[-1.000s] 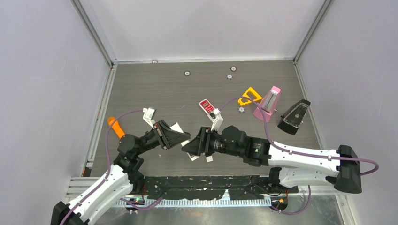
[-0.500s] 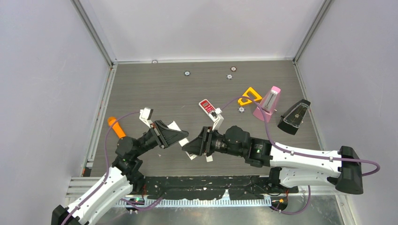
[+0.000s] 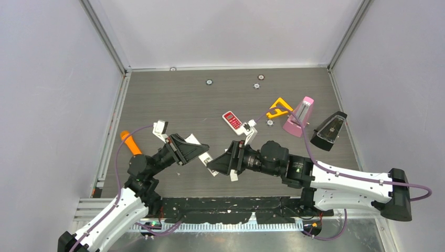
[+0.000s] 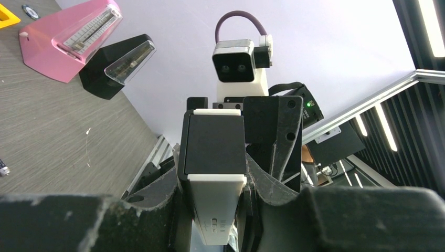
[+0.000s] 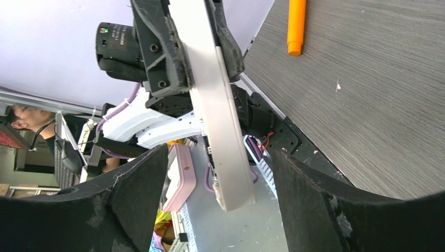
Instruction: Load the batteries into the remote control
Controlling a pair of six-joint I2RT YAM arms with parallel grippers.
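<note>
My left gripper (image 4: 215,184) is shut on a white remote control (image 4: 216,207) with a black panel over its far part, held up off the table. In the right wrist view the remote control (image 5: 220,115) runs lengthwise between the fingers of my right gripper (image 5: 218,153). That gripper is open, with a gap on each side of the remote. From above, the left gripper (image 3: 201,152) and right gripper (image 3: 212,165) meet tip to tip well above the table, with a white piece of the remote (image 3: 205,157) showing between them. A battery is in view at the left edge of the left wrist view.
An orange cone-ended stick (image 3: 129,142) lies at the left. A small red keypad device (image 3: 232,120), a yellow piece (image 3: 278,108), a pink metronome (image 3: 299,116) and a black metronome (image 3: 329,131) stand to the right, behind my right arm.
The right gripper's jaws have spread wider around the remote's end, and the right arm has shifted a little to the right. The left gripper keeps its hold on the remote.
</note>
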